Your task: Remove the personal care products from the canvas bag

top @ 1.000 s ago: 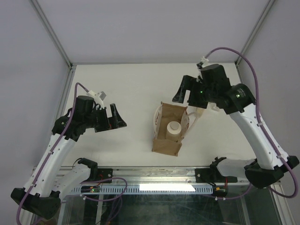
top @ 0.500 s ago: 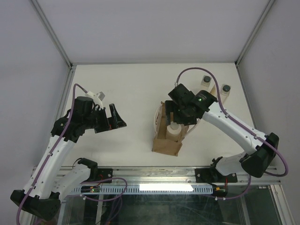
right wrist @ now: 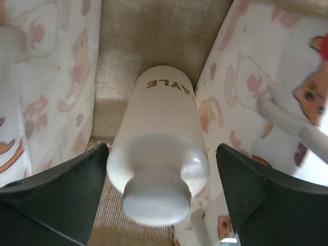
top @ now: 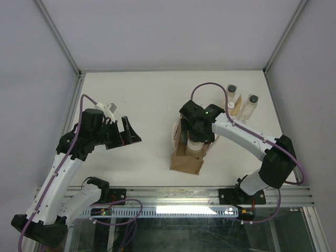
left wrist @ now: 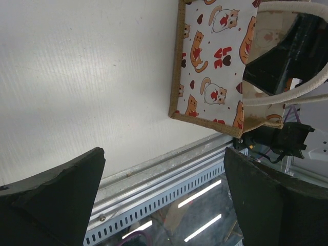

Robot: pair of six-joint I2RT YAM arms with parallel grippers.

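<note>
- Tan canvas bag [top: 187,157] stands upright on the white table [top: 142,94], right of centre and toward the near edge, with its mouth open.
- Its lining is pale, printed with cats and red hearts. The left wrist view shows the same print on its outer side [left wrist: 215,61], and the cream looped handles [left wrist: 287,97] hang over the rim.
- One product is in the bag: the wide cream bottle [right wrist: 160,164] with a cream cap stands on the woven floor, cap up, with dark lettering near its base. From above it shows as a pale round top [top: 195,147] in the near half of the bag.
- The right gripper [right wrist: 163,148] reaches down into the bag mouth with its fingers spread, one on each side of the cream bottle. I cannot tell whether either finger touches it.
- Four products stand out on the table at the far right, close together. Two are clear-beige bottles with dark grey caps — one farther [top: 231,93], one to the right [top: 251,105]. Beside them stand a tan pointed one and the amber bottle [top: 231,107] with its white cap, partly hidden by the right arm.
- The left gripper [top: 131,131] hangs over bare table well left of the bag — fingers spread wide and holding nothing.
</note>
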